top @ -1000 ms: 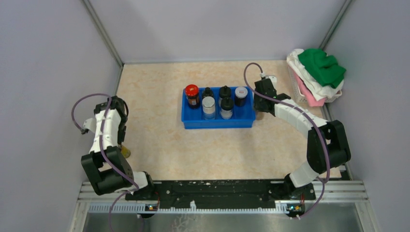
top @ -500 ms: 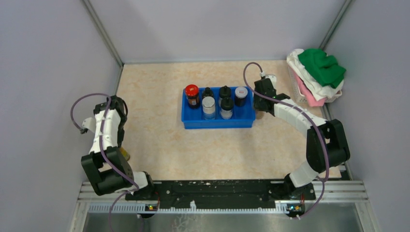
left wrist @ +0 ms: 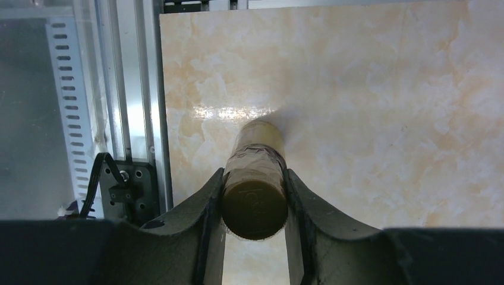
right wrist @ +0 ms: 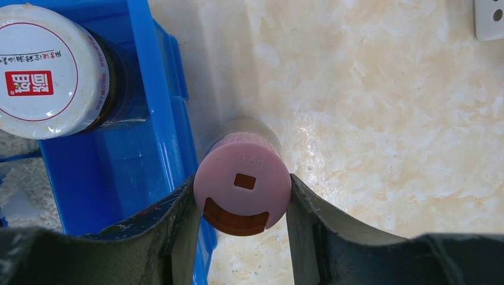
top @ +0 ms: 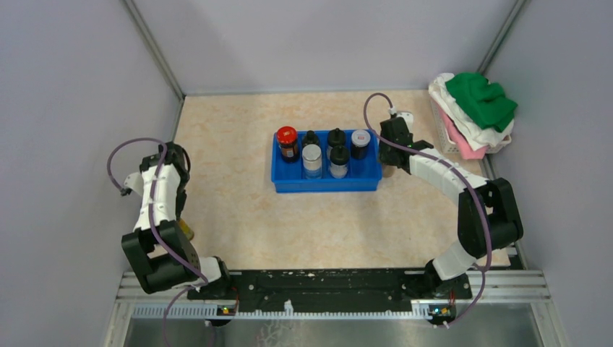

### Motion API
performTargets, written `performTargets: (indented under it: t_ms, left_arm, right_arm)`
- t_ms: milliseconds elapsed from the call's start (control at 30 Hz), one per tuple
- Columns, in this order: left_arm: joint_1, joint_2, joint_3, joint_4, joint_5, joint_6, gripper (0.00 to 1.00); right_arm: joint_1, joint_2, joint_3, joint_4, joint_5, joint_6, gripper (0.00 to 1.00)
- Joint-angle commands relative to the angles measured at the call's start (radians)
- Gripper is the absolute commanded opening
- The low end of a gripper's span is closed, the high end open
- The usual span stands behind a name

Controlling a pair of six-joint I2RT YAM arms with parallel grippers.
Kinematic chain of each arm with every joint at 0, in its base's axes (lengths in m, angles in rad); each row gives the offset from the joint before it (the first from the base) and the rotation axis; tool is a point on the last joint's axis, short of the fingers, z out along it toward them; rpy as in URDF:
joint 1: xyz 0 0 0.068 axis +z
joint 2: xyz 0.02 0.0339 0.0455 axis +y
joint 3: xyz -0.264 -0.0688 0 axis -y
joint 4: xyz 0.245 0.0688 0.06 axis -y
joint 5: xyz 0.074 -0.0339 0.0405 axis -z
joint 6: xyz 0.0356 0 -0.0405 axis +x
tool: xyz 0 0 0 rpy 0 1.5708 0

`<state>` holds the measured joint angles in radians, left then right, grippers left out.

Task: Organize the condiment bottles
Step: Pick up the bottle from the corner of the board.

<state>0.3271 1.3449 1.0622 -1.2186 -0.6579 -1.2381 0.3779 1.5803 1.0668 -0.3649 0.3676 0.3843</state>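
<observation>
- Pink-capped bottle (right wrist: 241, 172): upright, just outside the right wall of the blue tray (right wrist: 160, 89), clamped at the cap between the right jaws.
- Whether its base is on the counter (right wrist: 386, 119) or just off it cannot be told.
- Long axis is vertical, seen end-on from the wrist. The tray wall lies immediately to the robot's left of the grip, so a lift over the wall is judged necessary before any sideways travel.
- Bare tray floor is seen beside the white-lidded jar (right wrist: 50, 71); this is judged the likely slot.
- Olive-capped bottle (left wrist: 255, 202): upright at the counter's near left edge, gripped between the left jaws.
- The tray lies forward and to the right of it, well apart.
- Six bottles (top: 312, 155) are stood in the tray already.
- The right arm (top: 441, 173) is placed far nearer the tray than the left arm (top: 160, 191).
</observation>
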Motion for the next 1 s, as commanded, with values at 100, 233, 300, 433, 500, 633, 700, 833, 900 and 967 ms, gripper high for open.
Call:
performTargets:
  t_ms: [100,233,300,433,500,633,700,833,900,967]
  left_arm:
    - [0.006,0.023,-0.012,0.209,0.192,0.195,0.00]
    - [-0.021,0.082,0.013,0.271,0.227,0.264,0.00]
    - [-0.051,0.111,0.030,0.283,0.213,0.282,0.00]
    - [-0.111,0.152,0.046,0.320,0.202,0.317,0.00]
    - [-0.156,0.169,0.055,0.321,0.184,0.316,0.00]
    - [-0.211,0.177,0.073,0.298,0.145,0.295,0.00]
    - [-0.215,0.164,0.075,0.297,0.150,0.298,0.00]
    - [-0.218,0.121,0.083,0.309,0.175,0.327,0.00]
    - [-0.225,0.090,0.076,0.352,0.219,0.366,0.00]
    - [-0.228,0.057,0.062,0.422,0.272,0.426,0.00]
  right_arm:
    - [0.015,0.070,-0.049,-0.099,-0.067,0.011,0.00]
    - [0.015,0.056,-0.035,-0.105,-0.072,0.022,0.00]
    - [0.016,0.050,-0.031,-0.108,-0.071,0.024,0.00]
    - [0.015,0.037,-0.035,-0.107,-0.067,0.026,0.00]
    - [0.015,0.031,-0.040,-0.103,-0.068,0.028,0.00]
    - [0.016,0.023,-0.052,-0.097,-0.068,0.030,0.00]
    - [0.016,0.023,-0.059,-0.093,-0.065,0.029,0.00]
    - [0.016,0.020,-0.071,-0.084,-0.070,0.028,0.00]
    - [0.015,0.023,-0.073,-0.082,-0.071,0.029,0.00]
    - [0.015,0.021,-0.074,-0.079,-0.075,0.030,0.00]
